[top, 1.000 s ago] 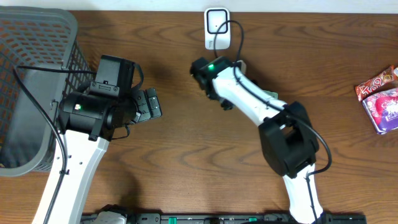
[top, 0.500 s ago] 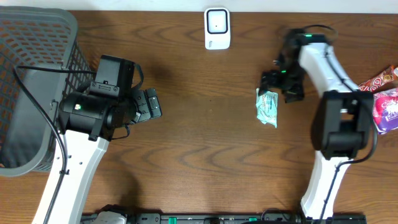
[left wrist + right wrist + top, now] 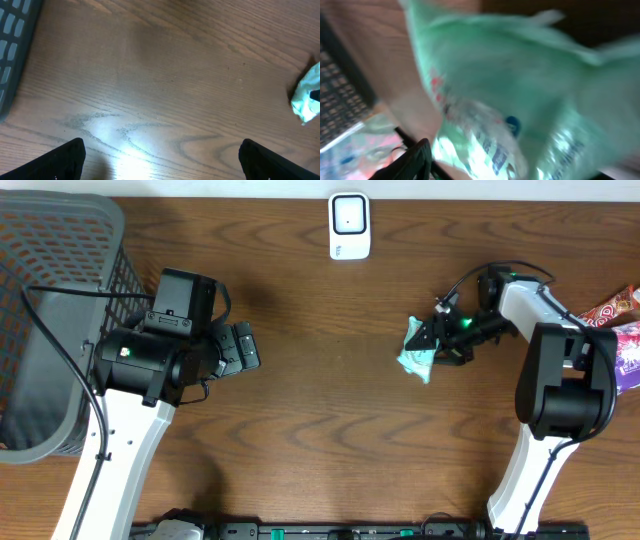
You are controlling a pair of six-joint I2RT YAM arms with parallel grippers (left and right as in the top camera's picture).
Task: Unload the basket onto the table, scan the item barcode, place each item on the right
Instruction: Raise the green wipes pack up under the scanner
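The item is a pale green packet (image 3: 418, 348), right of the table's middle, crumpled and tipped up on edge. My right gripper (image 3: 446, 337) reaches in from the right and is shut on the packet's right side. The right wrist view is blurred: the green packet (image 3: 520, 90) with blue print fills it, and one dark finger (image 3: 412, 162) shows at the lower left. The white barcode scanner (image 3: 349, 225) stands at the back edge. My left gripper (image 3: 245, 347) hovers open over bare wood at the left, its fingertips (image 3: 67, 157) far apart; the packet (image 3: 306, 100) shows at that view's right edge.
A grey mesh basket (image 3: 50, 300) fills the back left corner, beside the left arm. At the far right edge lie a red snack pack (image 3: 606, 315) and a purple pack (image 3: 628, 358). The right arm's own cable hangs along it.
The right arm swung from the scanner to the right side, with the packet lying flat on the table half a second ago. Now its jaws have closed on it and tipped it up. The left arm is still.
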